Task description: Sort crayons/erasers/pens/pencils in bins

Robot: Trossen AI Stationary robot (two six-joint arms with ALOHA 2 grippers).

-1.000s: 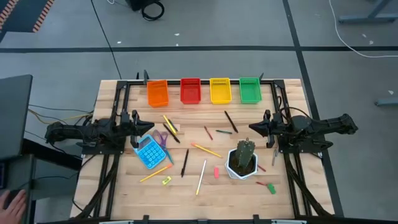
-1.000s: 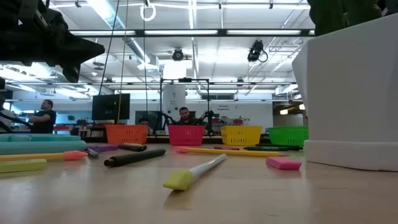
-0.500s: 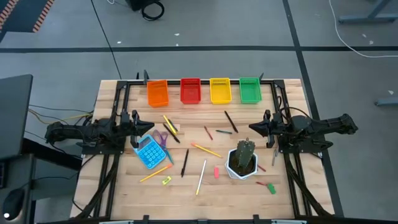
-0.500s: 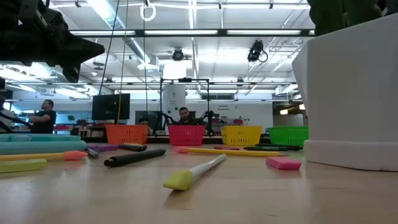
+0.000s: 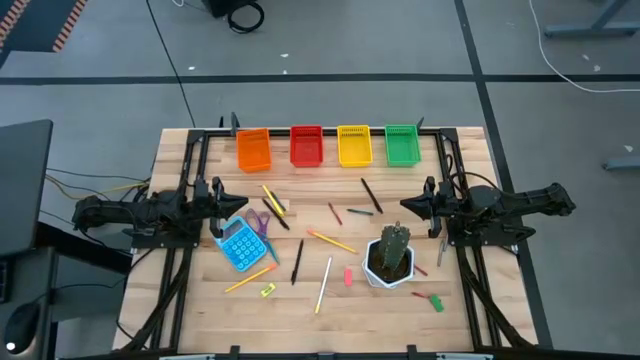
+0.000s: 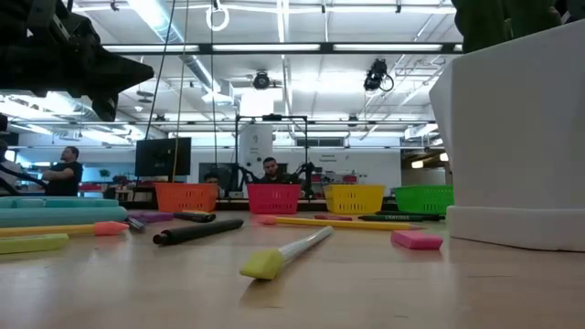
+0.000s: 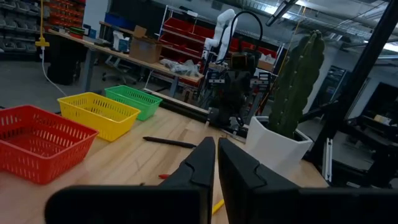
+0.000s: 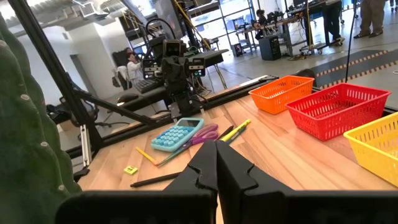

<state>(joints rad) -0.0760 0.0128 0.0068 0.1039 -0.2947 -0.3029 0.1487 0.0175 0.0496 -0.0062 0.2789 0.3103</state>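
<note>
We see the table (image 5: 200, 310) with both arms parked at its sides: the left gripper (image 5: 220, 205) sits by the left edge just above the calculator (image 5: 240, 243), its fingers pressed together on nothing, and the right gripper (image 5: 405, 207) waits near the right edge beside the cactus pot (image 5: 390, 260), clenched and empty. Along the far edge we find the four bins, orange (image 5: 253, 149), red (image 5: 306, 145), yellow (image 5: 354, 144) and green (image 5: 401, 144), in a row. Between the arms lie loose pencils (image 5: 323, 284), pens (image 5: 297, 261), crayons (image 5: 335, 213) and erasers (image 5: 348, 277), none in a bin.
</note>
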